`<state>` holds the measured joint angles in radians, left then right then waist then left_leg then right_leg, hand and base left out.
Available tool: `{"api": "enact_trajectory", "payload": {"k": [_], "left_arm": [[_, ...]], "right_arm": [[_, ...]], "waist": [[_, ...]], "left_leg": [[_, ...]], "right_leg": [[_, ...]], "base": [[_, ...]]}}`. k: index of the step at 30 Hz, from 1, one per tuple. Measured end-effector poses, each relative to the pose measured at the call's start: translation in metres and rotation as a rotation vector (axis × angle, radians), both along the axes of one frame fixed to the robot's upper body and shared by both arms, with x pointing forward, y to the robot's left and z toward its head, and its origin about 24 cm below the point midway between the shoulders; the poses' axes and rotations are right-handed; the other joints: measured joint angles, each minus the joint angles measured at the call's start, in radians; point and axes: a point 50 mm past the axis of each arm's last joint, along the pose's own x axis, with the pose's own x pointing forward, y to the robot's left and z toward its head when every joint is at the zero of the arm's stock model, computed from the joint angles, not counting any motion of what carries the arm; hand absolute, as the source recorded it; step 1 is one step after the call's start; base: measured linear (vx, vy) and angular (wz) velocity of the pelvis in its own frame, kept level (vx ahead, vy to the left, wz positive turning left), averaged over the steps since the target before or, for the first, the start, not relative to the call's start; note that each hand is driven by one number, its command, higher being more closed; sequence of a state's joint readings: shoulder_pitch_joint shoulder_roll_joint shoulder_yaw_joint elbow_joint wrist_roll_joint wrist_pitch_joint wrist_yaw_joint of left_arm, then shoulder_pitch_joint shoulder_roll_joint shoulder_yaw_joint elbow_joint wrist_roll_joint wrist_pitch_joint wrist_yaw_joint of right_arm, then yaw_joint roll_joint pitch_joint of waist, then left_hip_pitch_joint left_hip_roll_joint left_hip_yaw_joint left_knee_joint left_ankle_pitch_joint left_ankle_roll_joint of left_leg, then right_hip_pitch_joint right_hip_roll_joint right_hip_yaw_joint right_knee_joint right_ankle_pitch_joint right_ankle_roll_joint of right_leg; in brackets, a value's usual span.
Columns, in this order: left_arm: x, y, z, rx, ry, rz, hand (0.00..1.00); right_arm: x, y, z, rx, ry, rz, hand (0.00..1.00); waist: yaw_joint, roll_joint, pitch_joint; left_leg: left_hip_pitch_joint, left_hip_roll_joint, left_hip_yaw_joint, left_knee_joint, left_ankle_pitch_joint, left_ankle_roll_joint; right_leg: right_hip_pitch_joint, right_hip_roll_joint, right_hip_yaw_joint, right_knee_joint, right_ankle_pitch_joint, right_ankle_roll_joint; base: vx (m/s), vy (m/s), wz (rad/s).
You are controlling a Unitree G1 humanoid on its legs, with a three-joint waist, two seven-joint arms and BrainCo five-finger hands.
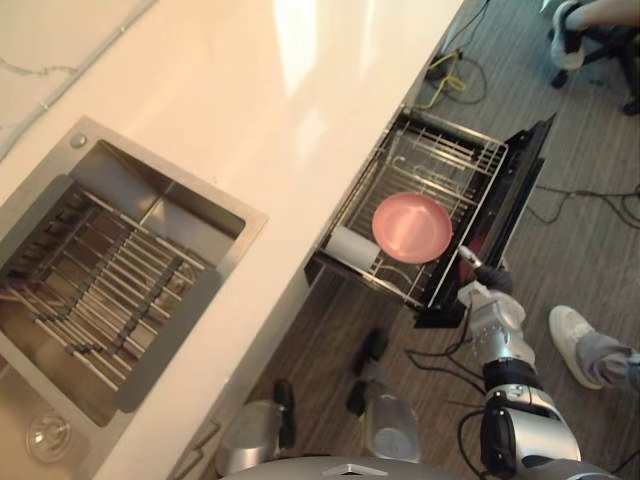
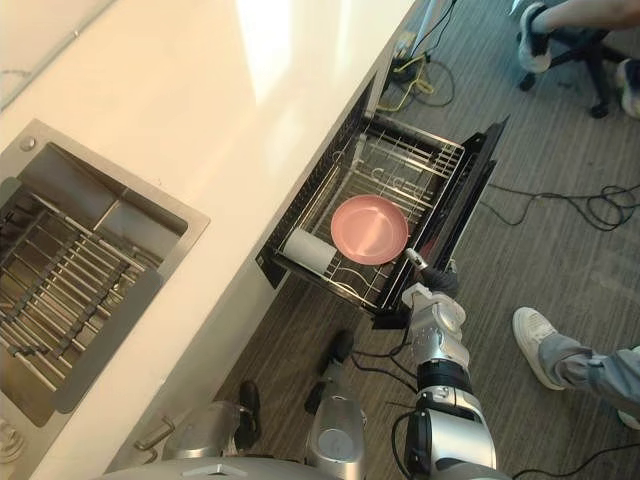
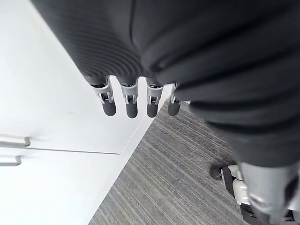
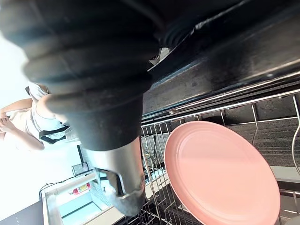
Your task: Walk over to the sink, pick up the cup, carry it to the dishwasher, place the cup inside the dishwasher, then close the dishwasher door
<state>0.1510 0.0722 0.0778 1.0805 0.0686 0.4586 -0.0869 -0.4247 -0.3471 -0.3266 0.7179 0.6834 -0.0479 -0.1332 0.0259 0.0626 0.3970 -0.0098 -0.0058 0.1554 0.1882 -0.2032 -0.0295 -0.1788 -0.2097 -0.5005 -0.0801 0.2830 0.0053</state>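
The dishwasher drawer (image 1: 515,190) stands pulled out from under the white counter, its wire rack (image 1: 440,150) exposed. In the rack a white cup (image 1: 350,243) lies on its side at the near corner, next to a pink plate (image 1: 412,227) that also fills part of the right wrist view (image 4: 220,178). My right hand (image 1: 485,275) is at the near end of the black door panel, one straight finger reaching to the rack's edge; its thumb (image 4: 126,187) shows straight. My left hand (image 3: 108,105) hangs with straight fingers beside a white cabinet front, holding nothing.
The steel sink (image 1: 150,190) with a drying rack is set in the counter at the left; a round drain (image 1: 48,437) sits in its second basin. A person's shoe (image 1: 572,335) stands close on the right. Cables (image 1: 450,80) trail over the grey floor; a seated person (image 1: 590,30) is farther off.
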Motion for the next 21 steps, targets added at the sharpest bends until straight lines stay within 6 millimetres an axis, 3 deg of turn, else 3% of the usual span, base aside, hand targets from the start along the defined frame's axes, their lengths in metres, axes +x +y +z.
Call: {"api": "enact_trajectory", "payload": {"k": [6,12,16,21], "left_arm": [[0.005,-0.003,0.000,-0.011,-0.028,0.065,0.00],[0.026,-0.004,0.002,-0.081,-0.170,0.099,0.00],[0.030,0.000,0.003,-0.089,-0.222,0.142,0.00],[0.028,0.003,0.003,-0.078,-0.263,0.140,0.00]], "right_arm": [[0.019,0.002,0.021,0.013,-0.067,0.007,0.00],[0.035,0.005,0.049,0.063,-0.195,0.062,0.00],[0.040,-0.001,0.067,0.094,-0.280,0.099,0.00],[0.048,0.005,0.080,0.209,-0.389,0.110,0.00]], "waist": [[0.012,0.022,0.027],[0.039,0.055,0.053],[0.087,0.078,0.066],[0.143,0.085,0.068]], "left_leg": [[-0.045,-0.002,-0.085,0.001,0.027,-0.004],[-0.106,-0.021,-0.185,0.001,0.066,0.005],[-0.134,-0.021,-0.272,-0.027,0.118,-0.016],[-0.139,-0.012,-0.367,-0.068,0.171,-0.037]], "right_leg": [[-0.003,-0.012,-0.067,0.001,-0.002,-0.007],[-0.011,-0.039,-0.131,0.015,-0.019,-0.005],[-0.015,-0.058,-0.208,0.066,-0.043,-0.011],[-0.016,-0.090,-0.280,0.182,-0.113,-0.019]], "base": [[-0.02,0.037,0.33],[-0.07,0.026,0.49],[-0.02,-0.007,0.57],[0.03,-0.025,0.60]]}}
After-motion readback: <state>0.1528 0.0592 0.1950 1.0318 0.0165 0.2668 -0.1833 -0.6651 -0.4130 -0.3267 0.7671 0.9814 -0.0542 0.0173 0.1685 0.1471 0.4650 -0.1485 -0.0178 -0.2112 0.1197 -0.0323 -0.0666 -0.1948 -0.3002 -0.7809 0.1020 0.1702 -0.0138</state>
